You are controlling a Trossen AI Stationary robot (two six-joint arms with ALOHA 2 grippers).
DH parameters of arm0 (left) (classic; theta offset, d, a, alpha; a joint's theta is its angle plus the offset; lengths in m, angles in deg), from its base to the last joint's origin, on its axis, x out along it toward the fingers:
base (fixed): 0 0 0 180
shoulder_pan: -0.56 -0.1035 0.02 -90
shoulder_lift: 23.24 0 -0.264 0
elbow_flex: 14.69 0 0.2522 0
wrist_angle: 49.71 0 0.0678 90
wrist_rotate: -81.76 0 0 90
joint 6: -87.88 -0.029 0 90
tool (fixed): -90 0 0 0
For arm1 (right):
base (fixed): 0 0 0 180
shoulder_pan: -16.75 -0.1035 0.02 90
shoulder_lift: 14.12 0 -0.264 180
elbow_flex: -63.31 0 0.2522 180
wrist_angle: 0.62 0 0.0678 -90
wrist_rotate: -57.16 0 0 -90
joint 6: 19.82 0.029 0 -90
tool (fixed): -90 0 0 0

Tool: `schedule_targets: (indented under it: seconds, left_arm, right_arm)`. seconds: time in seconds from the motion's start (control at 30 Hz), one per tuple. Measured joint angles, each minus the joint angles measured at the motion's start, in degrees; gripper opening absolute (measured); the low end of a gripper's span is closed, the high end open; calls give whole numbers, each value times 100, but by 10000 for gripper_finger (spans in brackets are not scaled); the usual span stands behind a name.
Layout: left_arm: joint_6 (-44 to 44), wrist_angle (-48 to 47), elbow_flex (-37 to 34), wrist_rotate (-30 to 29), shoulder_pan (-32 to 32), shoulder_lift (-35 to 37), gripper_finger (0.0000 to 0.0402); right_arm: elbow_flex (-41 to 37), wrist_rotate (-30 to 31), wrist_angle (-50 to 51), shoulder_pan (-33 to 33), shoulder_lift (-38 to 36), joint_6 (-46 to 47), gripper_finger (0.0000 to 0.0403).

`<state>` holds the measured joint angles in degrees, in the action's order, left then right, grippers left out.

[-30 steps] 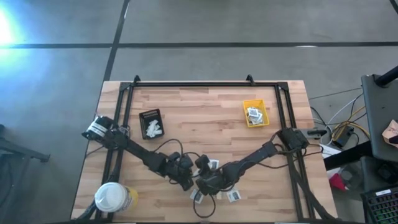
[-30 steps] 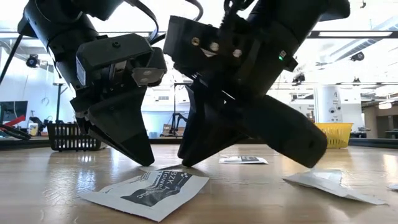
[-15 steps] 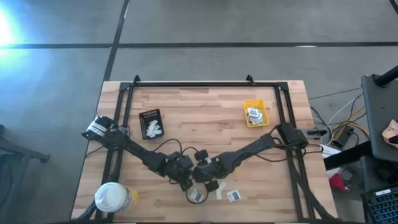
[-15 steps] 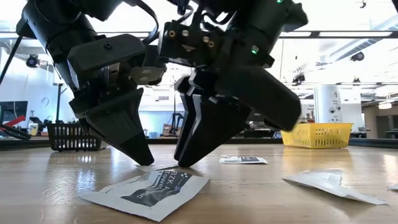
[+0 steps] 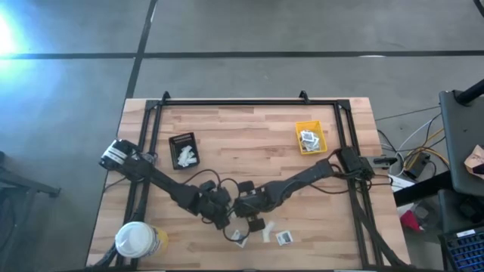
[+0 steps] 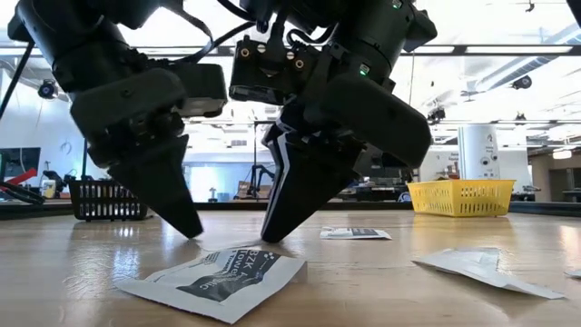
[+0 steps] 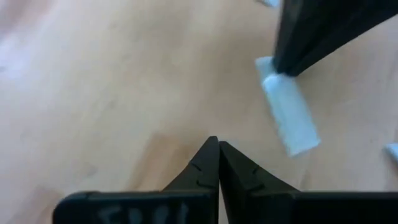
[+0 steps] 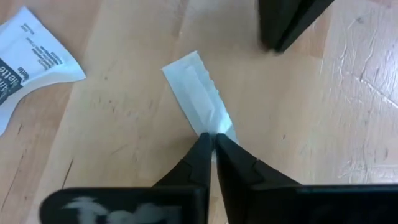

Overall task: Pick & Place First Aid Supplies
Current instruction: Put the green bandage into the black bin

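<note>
Pale and narrow, a first aid strip (image 8: 198, 98) was seen lying flat on the wooden bench (image 5: 249, 128), one end nipped between the clenched fingertips of the right hand (image 8: 211, 142), which had snapped together within the last second. Just beside the strip, the left hand (image 7: 217, 148) had likewise been clenched, on nothing. A printed packet (image 6: 218, 277) was left loose near the strip. With a grip seemingly made, a lift toward the black bin, well away from the strip, was judged next.
</note>
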<state>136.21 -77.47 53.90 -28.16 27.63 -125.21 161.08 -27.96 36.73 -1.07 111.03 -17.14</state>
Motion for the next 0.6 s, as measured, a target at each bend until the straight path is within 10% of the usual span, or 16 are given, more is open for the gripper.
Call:
schedule_targets:
  seconds: [0.6]
  left_arm:
    - [411,-1558,12,-367,57,567,1]
  right_arm:
    - [-18,131,549,-34,-348,84,8]
